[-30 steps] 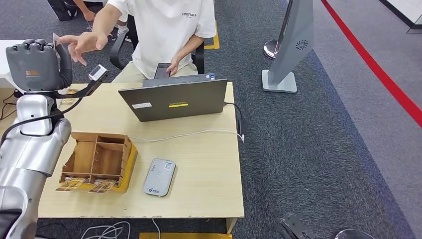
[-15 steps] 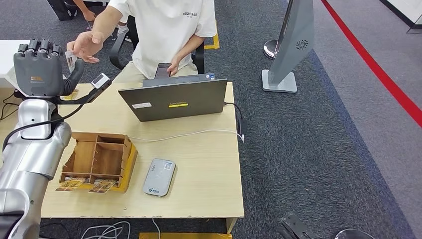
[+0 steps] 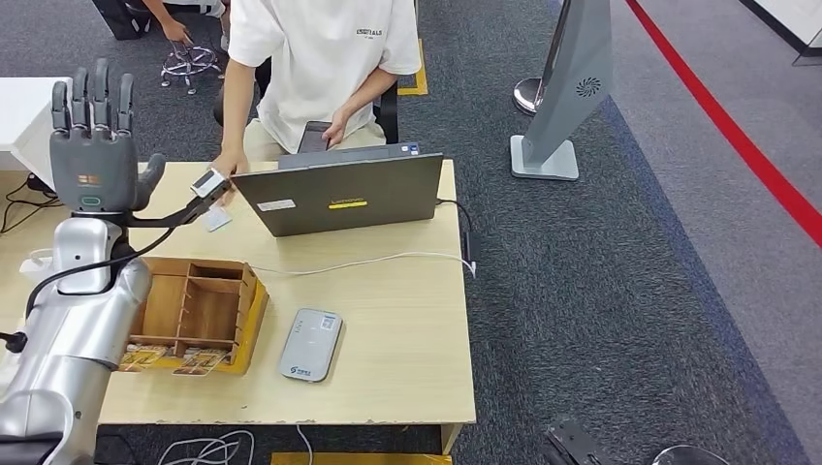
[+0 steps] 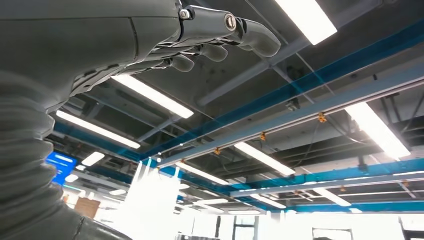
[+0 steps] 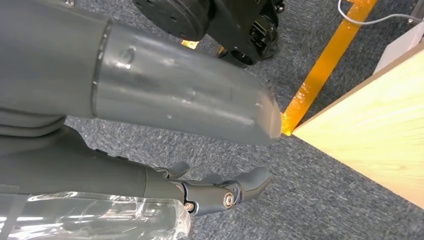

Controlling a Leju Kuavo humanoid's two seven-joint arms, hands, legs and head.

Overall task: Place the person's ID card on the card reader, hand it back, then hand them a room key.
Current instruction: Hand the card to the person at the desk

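Left hand up and empty, room keys low in the frame

The left hand [image 3: 94, 136] is raised at the upper left of the frame, fingers straight and apart, holding nothing. The person's hand [image 3: 225, 170] sets a white card [image 3: 216, 219] on the table [image 3: 407, 320], likely the ID card. The card reader [image 3: 310, 345] lies at lower middle, its long side pointing up the frame. The key cards [image 3: 179, 361] poke out of the wooden box [image 3: 194, 310], partly hidden by the left arm. The right hand [image 5: 220, 192] hangs by the floor, fingers loose, holding nothing
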